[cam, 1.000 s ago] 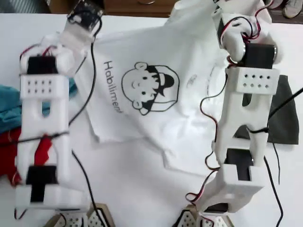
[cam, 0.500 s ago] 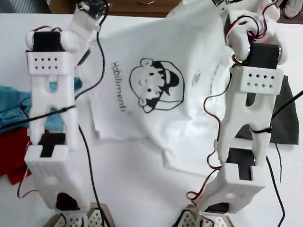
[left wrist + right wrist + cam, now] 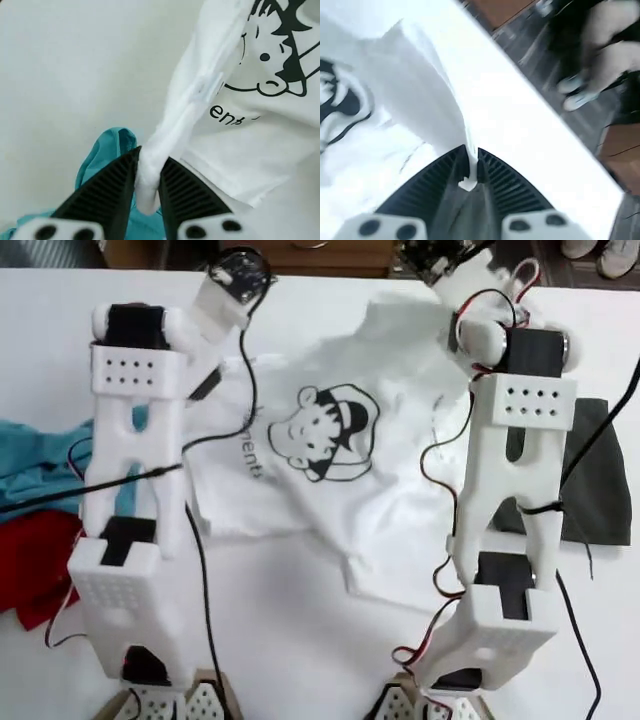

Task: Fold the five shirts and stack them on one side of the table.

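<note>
While left arm point(image 3: 130, 470) and right arm point(image 3: 515, 470) stretch forward, each arm's jaws pinched tight on white shirt point(image 3: 390, 500)

Left arm point(image 3: 128, 470) and right arm point(image 3: 515, 490) are both stretched far forward, side by side. Left gripper point(image 3: 147, 161) pinches the white shirt point(image 3: 260, 130) tight; right gripper point(image 3: 470, 162) clamps it too, jaws nearly touching.

Left hand point(image 3: 148, 187) clamped on white shirt point(image 3: 260, 125)

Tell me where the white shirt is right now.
In the high view the white shirt lies spread centrally on the table, far edge pinched by the left gripper and right gripper; a teal shirt lies to its left.
</note>
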